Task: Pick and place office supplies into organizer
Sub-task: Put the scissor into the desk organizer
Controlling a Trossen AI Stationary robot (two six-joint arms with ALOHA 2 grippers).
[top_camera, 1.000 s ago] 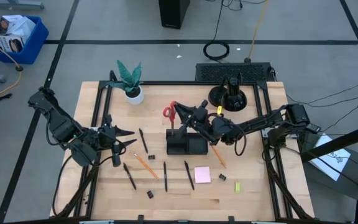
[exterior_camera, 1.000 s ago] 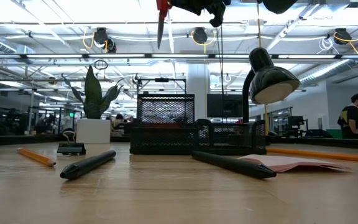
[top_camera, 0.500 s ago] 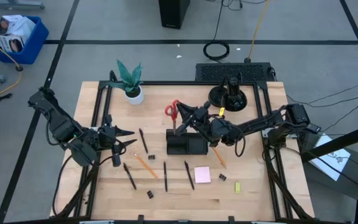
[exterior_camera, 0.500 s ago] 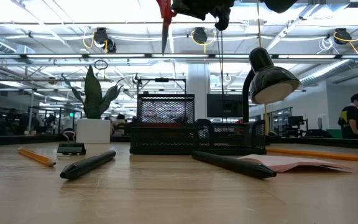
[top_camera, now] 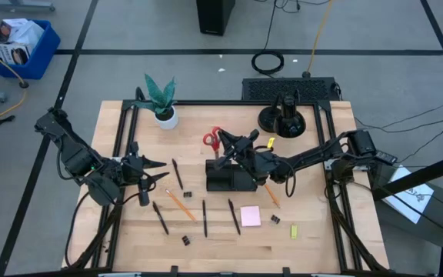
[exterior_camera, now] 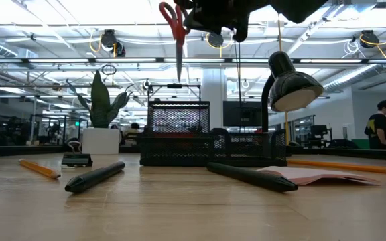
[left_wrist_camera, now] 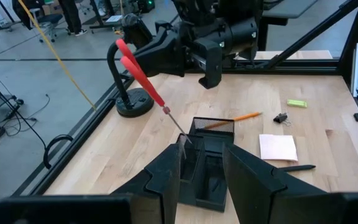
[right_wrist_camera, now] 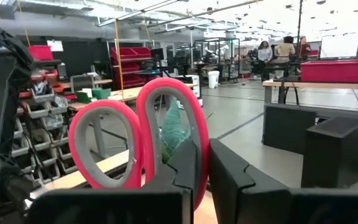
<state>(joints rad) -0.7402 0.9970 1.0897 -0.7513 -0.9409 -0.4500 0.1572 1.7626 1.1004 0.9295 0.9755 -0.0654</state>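
Down come the red-handled scissors, lower than a moment ago, and the right gripper has hardly moved sideways above the organizer. Its fingers are clamped together on the scissors, blades hanging straight down over the organizer's tall mesh cup, tips just above the rim. The left gripper waits left of the tray, fingers parted, holding nothing. Pens, pencils and the pink sticky-note pad lie loose on the table.
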